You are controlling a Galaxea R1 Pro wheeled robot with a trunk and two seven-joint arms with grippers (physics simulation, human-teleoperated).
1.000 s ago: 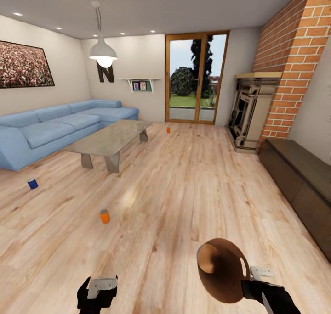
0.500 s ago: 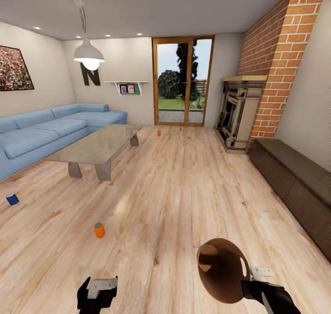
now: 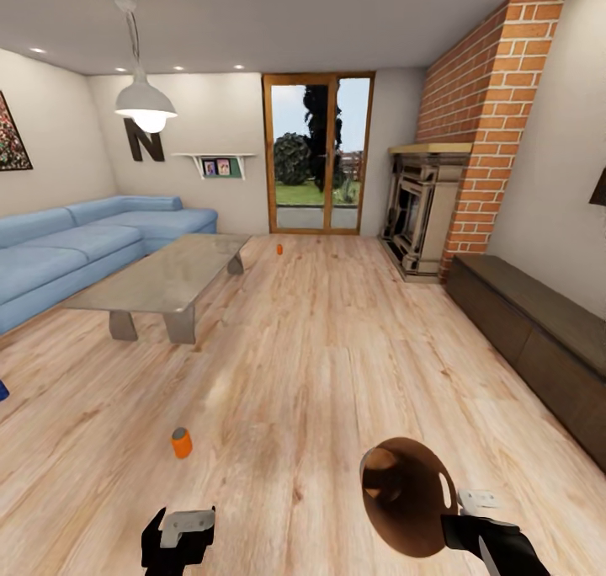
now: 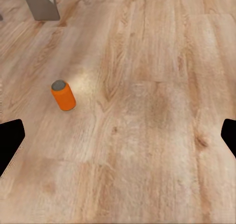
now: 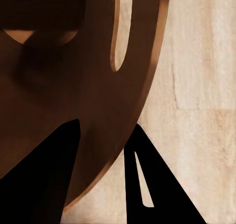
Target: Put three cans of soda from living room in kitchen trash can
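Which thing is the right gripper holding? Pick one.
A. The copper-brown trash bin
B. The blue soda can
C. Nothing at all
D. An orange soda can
A: in the head view the right gripper clamps the rim of the trash bin, and the right wrist view shows its fingers on either side of the bin's wall.

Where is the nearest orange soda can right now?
In the head view the orange can stands upright on the wood floor, ahead of the left pincer, nearer than the glass-topped table.
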